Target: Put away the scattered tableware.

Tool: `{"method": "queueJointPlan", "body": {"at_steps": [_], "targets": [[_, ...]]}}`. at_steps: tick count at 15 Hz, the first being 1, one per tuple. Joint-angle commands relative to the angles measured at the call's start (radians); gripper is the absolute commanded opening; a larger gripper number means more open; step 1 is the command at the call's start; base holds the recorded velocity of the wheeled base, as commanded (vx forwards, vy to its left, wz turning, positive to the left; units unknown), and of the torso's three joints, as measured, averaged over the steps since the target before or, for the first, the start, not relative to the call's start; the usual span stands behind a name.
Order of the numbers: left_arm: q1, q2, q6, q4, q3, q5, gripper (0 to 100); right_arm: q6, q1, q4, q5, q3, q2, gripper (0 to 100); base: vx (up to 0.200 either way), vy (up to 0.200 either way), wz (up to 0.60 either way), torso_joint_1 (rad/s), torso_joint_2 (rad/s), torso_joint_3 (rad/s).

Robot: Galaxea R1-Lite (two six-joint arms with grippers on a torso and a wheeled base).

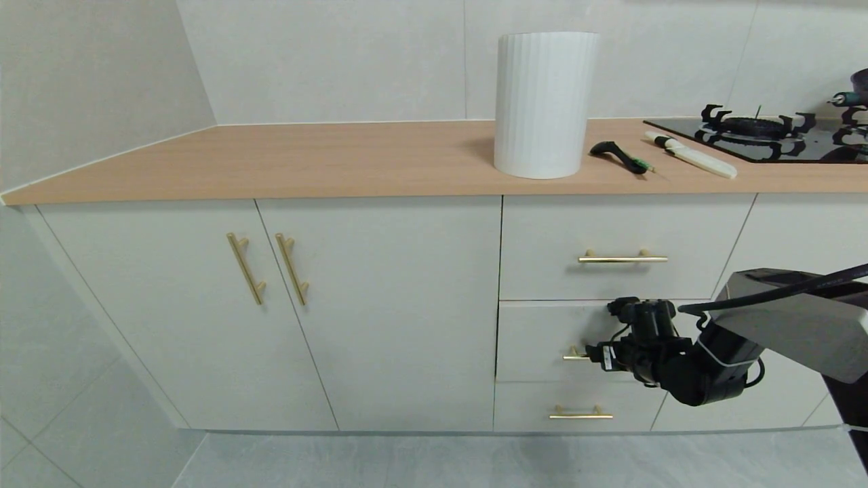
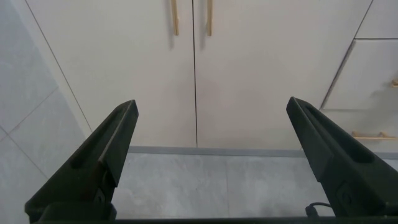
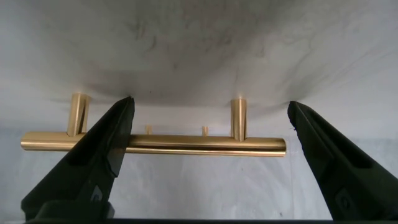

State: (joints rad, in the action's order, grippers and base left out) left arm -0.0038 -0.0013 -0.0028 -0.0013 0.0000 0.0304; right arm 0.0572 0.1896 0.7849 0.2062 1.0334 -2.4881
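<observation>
On the counter: black utensil (image 1: 618, 156) and white knife (image 1: 690, 154) lie beside the white canister (image 1: 546, 105), near the stove (image 1: 753, 130).
Right tool (image 3: 208, 107): fingers apart, at the middle drawer handle (image 3: 186, 145).
Left tool (image 2: 210, 104): fingers apart, facing the cabinet doors (image 2: 249, 62).

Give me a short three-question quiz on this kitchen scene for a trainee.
1. True or false: the right tool is shut on the middle drawer's handle.
2. What stands on the counter beside the black peeler? A. white ribbed canister B. kettle C. bowl
3. How many drawers are stacked under the counter?
Key: 1. False, it is open. 2. A. 3. Three.
</observation>
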Motion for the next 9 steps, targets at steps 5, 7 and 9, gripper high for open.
{"method": "queueJointPlan", "body": {"at_steps": [5,7,9], "targets": [[-0.001,0.001,0.0,0.0,0.0,0.0,100,-0.002,0.008,-0.107,-0.01,-0.115,0.166,100,0.0,0.0,0.0,0.0,0.0,0.0],[-0.001,0.001,0.0,0.0,0.0,0.0,100,0.0,0.025,-0.2,-0.014,-0.162,0.276,100,0.0,0.0,0.0,0.0,0.0,0.0],[0.001,0.001,0.0,0.0,0.0,0.0,100,0.0,0.05,-0.303,-0.014,-0.205,0.462,100,0.0,0.0,0.0,0.0,0.0,0.0]]}}
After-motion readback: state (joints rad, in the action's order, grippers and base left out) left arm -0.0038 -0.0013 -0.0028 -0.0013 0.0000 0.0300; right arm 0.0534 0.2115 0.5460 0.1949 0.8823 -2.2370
